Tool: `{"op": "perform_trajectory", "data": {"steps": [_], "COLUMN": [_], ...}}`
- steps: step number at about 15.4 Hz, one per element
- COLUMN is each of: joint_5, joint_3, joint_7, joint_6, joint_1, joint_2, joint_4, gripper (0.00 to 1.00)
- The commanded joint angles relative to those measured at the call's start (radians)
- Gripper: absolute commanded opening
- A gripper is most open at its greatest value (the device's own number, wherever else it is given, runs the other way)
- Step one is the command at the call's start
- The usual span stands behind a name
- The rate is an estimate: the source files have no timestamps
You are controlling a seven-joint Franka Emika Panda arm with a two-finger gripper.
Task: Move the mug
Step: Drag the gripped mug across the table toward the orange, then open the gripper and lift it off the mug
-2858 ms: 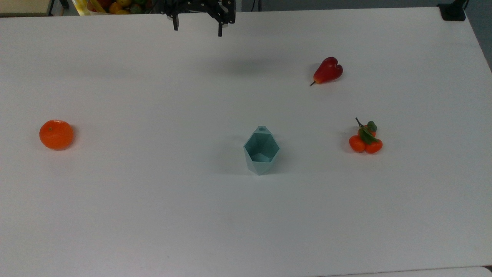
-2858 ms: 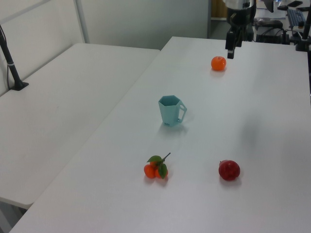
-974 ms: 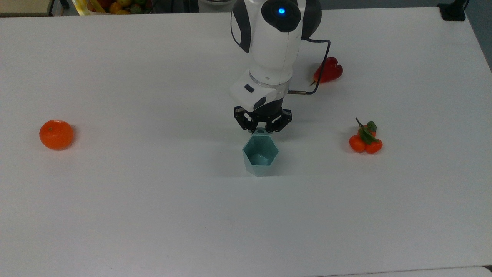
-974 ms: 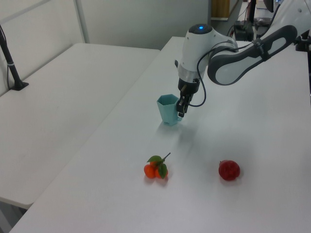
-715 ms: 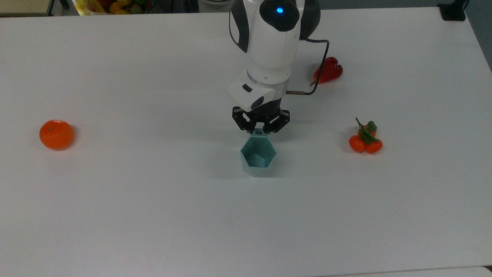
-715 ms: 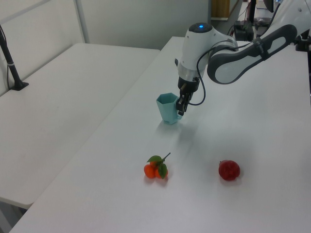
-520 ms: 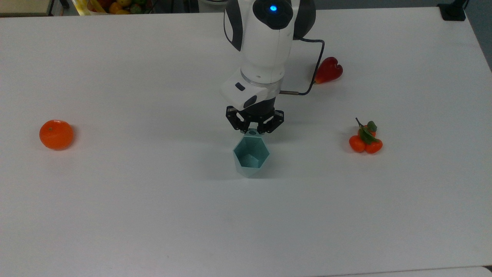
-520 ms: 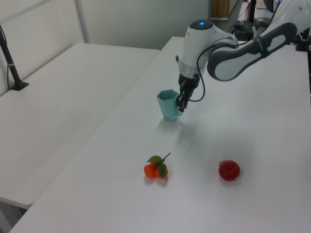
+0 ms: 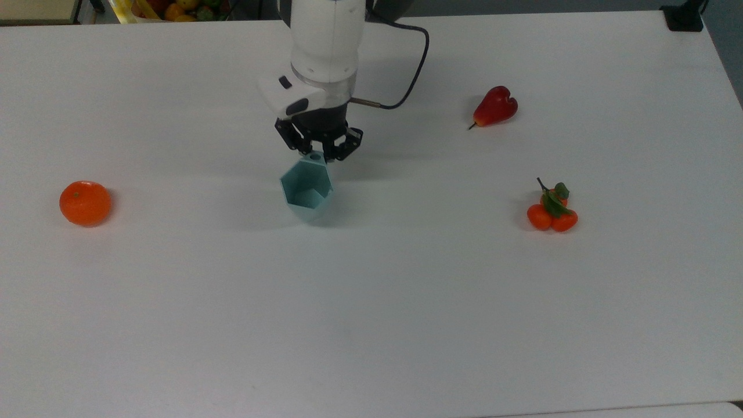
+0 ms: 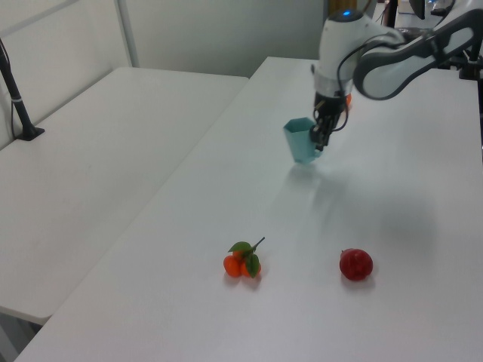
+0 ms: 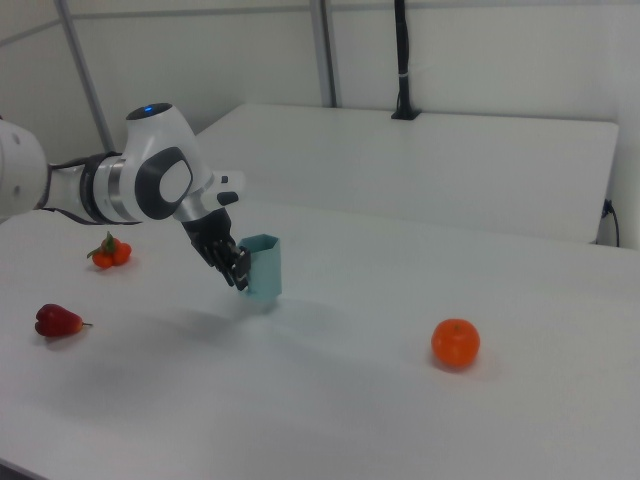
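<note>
The black two-finger gripper (image 9: pixel 317 152) is clamped on the handle of the pale teal faceted mug (image 9: pixel 306 188), carrying it just above the white counter (image 9: pixel 406 302). Setting down and release remain.

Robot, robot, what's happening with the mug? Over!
End effector shut on mug's handle. Mug lifted, tilted, between orange and red fruit. Nothing in the way.
</note>
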Motion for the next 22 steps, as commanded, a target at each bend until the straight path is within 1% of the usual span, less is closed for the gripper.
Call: {"op": "perform_trajectory", "data": {"steps": [1,3,5,6,7,8,9,10,11,12,13,16,17,20,22], "joint_5": [-0.014,-0.014,-0.014,-0.014,-0.014,-0.014,-0.014,-0.014,-0.014,-0.016,-0.016,-0.016,-0.013,0.013,0.067], "joint_3": [0.002,0.002,0.002,0.002,0.002,0.002,0.002,0.002,0.002,0.002,0.002,0.009,0.012,0.014,0.012], "joint_7": [0.003,0.003,0.005,0.005,0.005,0.003,0.003,0.003,0.003,0.003,0.003,-0.023,-0.068,-0.2,-0.213], "joint_6": [-0.012,-0.041,-0.066,-0.072,-0.086,-0.09,-0.096,-0.109,-0.119,-0.139,-0.173,-0.234,-0.286,-0.412,-0.434], "joint_1": [-0.038,-0.038,-0.038,-0.038,-0.038,-0.038,-0.038,-0.037,-0.037,-0.032,-0.028,-0.025,-0.023,-0.016,-0.015], "joint_2": [-0.184,-0.212,-0.21,-0.212,-0.212,-0.212,-0.21,-0.209,-0.209,-0.209,-0.21,-0.206,-0.201,-0.183,-0.177], "joint_4": [-0.205,-0.259,-0.276,-0.278,-0.276,-0.275,-0.275,-0.273,-0.272,-0.267,-0.249,-0.174,-0.113,0.032,0.117], "gripper": [0.06,0.07,0.08,0.13,0.14,0.19,0.34,0.43,0.59,0.98,1.0,1.0,1.0,1.0,1.0]}}
